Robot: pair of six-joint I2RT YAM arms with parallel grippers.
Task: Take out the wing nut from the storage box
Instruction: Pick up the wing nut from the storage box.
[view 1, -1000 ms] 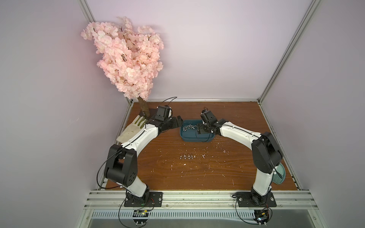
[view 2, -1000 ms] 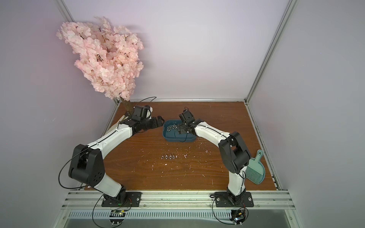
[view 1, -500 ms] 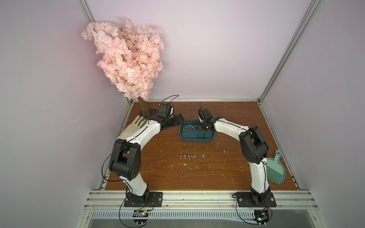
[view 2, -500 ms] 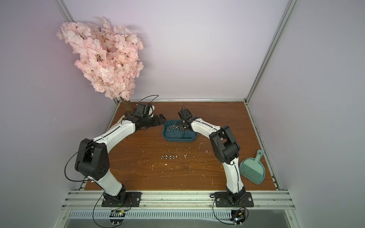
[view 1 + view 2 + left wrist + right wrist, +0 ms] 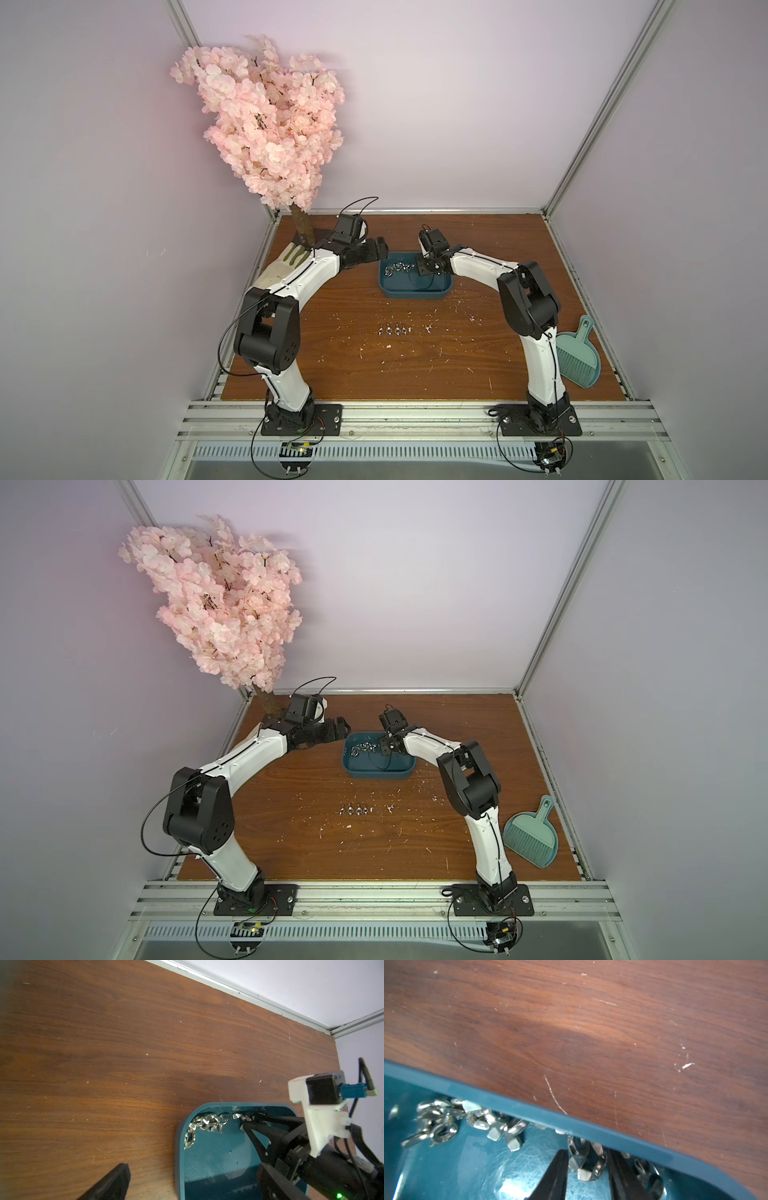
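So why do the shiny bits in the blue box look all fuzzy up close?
Right wrist view: the lens is close, so the wing nuts and the wing nut between the right gripper's fingers look soft, and white glare streaks the storage box floor. Left wrist view: they glint sharper. Both top views: just specks.

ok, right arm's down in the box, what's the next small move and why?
Probably close the right fingers on the wing nut, then a short straight lift. In the right wrist view the right gripper has fingers flanking one wing nut, still partly open around it, close under the storage box rim. Other nuts lie right beside it, so dragging sideways could snag them.
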